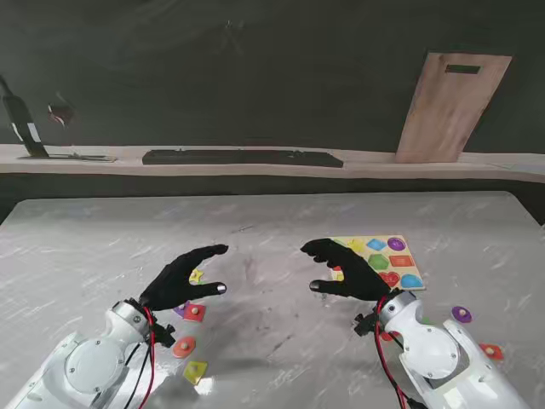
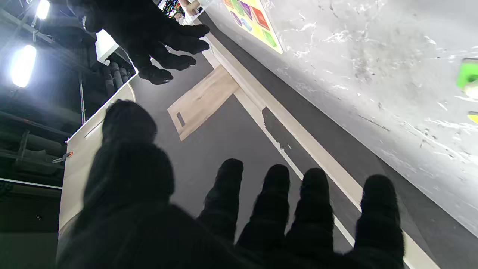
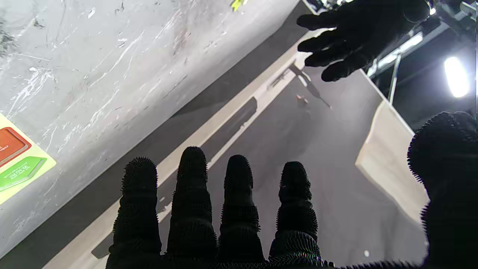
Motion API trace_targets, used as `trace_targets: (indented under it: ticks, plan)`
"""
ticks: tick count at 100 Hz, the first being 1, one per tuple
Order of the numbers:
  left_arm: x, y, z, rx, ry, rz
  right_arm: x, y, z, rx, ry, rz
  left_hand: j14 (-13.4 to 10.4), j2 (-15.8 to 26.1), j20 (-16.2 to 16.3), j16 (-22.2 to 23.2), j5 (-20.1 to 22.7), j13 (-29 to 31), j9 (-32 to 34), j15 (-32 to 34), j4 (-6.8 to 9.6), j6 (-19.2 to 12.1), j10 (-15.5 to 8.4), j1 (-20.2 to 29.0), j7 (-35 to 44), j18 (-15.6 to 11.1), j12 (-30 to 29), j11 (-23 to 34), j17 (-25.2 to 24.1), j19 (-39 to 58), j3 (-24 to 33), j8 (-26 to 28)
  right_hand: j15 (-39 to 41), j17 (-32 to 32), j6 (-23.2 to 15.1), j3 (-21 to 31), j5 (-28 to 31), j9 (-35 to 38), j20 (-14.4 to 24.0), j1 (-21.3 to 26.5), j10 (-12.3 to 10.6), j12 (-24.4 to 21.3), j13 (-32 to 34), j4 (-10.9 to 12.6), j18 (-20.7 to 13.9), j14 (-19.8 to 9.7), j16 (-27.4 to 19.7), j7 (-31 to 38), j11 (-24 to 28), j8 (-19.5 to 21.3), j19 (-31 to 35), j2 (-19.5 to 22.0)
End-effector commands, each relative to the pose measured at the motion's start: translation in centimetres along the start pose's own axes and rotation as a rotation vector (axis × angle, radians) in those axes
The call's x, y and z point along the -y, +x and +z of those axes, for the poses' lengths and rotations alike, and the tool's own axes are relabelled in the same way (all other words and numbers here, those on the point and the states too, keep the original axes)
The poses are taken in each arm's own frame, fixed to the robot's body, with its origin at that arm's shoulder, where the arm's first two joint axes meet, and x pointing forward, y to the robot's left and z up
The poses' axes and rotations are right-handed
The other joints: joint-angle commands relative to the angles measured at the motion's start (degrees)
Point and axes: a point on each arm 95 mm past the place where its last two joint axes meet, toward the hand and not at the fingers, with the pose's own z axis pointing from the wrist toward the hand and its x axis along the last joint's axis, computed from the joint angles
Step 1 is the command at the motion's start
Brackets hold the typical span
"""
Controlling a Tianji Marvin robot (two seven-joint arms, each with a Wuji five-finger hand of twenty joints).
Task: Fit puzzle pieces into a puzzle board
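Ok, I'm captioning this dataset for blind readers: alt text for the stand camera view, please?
Two black-gloved robot hands, left hand and right hand, hover open and empty over a grey marble table. A yellow puzzle board lies by the right hand; loose coloured pieces lie near both arms.

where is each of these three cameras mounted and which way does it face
Stand view: sits above the shoulders, looks down at the table with the puzzle board; both arms, the left robot hand and the right robot hand show.
Left wrist view: looks along its own fingers toward the back wall, with the right robot hand across from it.
Right wrist view: looks along its own fingers, with the left robot hand across from it.
Shared: both wrist views catch a corner of the puzzle board and the opposite robot hand.
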Motion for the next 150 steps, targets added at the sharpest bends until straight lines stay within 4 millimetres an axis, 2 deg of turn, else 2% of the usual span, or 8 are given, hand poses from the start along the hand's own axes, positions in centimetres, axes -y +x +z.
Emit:
trace_targets:
  ticks: [1,36,62,108,126,140,144,150]
  plan:
    - [0.0,0.1,-0.2,-0.001,0.006,0.004,0.4,0.3,0.0,-0.002,0.004,0.003,-2.6,-0.2,0.9,0.8,0.5,1.2,0.4,-0.7,2.28,-2.3,-1.7,-0.8,-0.7,-7.5,0.3,-0.7,-0.1,-0.9,-1.9,-0.1,0.2,0.3,-1.2,0.2,-0.4,0.9,1.2,-1.8,-2.0,0.1,1.5,1.7,0.4,-1.8,0.6,-1.1,-0.1,0.4,-0.5,0.3]
    - [-0.4,0.3,-0.3,0.031,0.02,0.009,0.5,0.5,0.1,0.026,-0.012,-0.047,-2.3,0.1,1.4,1.3,1.2,1.6,1.0,-0.2,2.25,-1.9,-1.4,0.4,-0.5,-7.4,0.6,-0.3,0.2,-0.6,-1.6,0.1,2.1,0.8,-0.7,-0.2,1.2,2.2,2.3,1.8,-1.4,0.7,2.6,1.7,1.2,-1.3,1.6,-0.4,1.2,0.7,0.7,-0.7]
    - [-0.5,0.3,-0.3,0.047,0.013,0.012,-0.9,0.3,1.0,0.061,0.029,-0.258,-2.1,0.3,1.9,1.8,1.9,2.4,2.0,0.7,2.19,-1.7,-1.4,1.4,0.0,-7.3,1.0,0.3,0.5,0.3,-1.7,0.3,3.4,1.1,-0.8,-0.4,4.0,3.4,2.3,5.8,-0.7,1.0,3.3,1.8,0.6,-1.2,2.0,0.5,1.8,1.0,1.3,-2.6]
    - [-0.3,0.3,-0.1,0.051,0.036,0.005,-5.3,-5.0,4.8,0.206,0.26,-0.7,-1.4,1.3,3.3,3.2,2.9,3.3,3.0,2.9,2.08,-1.1,-0.8,3.1,0.6,-7.2,1.6,1.2,0.8,4.5,-1.9,0.4,5.0,-0.9,-0.2,-3.2,1.9,0.4,-0.2,12.0,-0.2,1.8,0.5,2.2,-0.7,-2.2,1.2,1.8,4.0,1.3,1.9,-1.5]
    - [-0.2,0.5,-0.5,0.049,0.054,0.026,-5.2,-6.5,5.9,0.255,0.321,-0.819,-1.3,1.5,3.9,3.9,3.1,3.5,3.3,3.8,2.09,-1.0,-0.7,3.5,0.8,-7.1,1.8,1.5,0.7,6.6,-2.0,0.4,5.9,-2.8,-0.3,-7.5,3.1,-1.0,-1.6,19.9,-0.2,2.1,-1.9,2.8,-1.3,-3.0,0.6,3.7,5.4,1.4,2.7,-1.3]
    - [-0.3,0.7,-0.7,0.054,0.06,0.041,-4.4,-7.9,6.4,0.281,0.341,-0.906,-1.2,1.6,4.3,4.4,3.3,3.7,3.4,4.6,2.05,-1.0,-0.5,3.6,0.9,-7.1,1.9,1.6,0.7,8.2,-2.1,0.4,9.0,-3.1,0.2,-10.0,4.1,-1.3,-1.5,22.5,0.3,2.8,-1.8,3.7,-0.8,-3.0,1.6,5.1,7.5,1.5,5.2,-0.7]
    - [-0.3,0.7,-0.8,0.055,0.06,0.042,-4.1,-8.3,6.4,0.285,0.343,-0.922,-1.3,1.6,4.4,4.5,3.3,3.9,3.5,4.8,2.05,-0.9,-0.7,3.6,0.9,-7.1,1.9,1.7,0.8,8.6,-2.1,0.4,11.6,-3.0,0.5,-6.3,4.6,-1.1,-0.9,21.7,0.2,3.3,-1.3,4.1,-0.5,-2.9,3.0,5.9,9.0,1.6,7.0,-1.7]
    - [-0.4,0.7,-0.7,0.058,0.058,0.04,-3.7,-8.8,6.6,0.291,0.332,-0.938,-1.3,1.6,4.5,4.7,3.3,4.0,3.5,5.0,2.04,-0.9,-0.6,3.6,1.0,-7.1,2.0,1.7,0.8,9.1,-2.1,0.4,15.9,-2.9,1.3,14.4,5.6,-0.7,0.7,14.1,0.4,4.3,-1.1,1.4,-0.1,-3.0,5.3,7.0,11.7,1.7,9.6,-6.2]
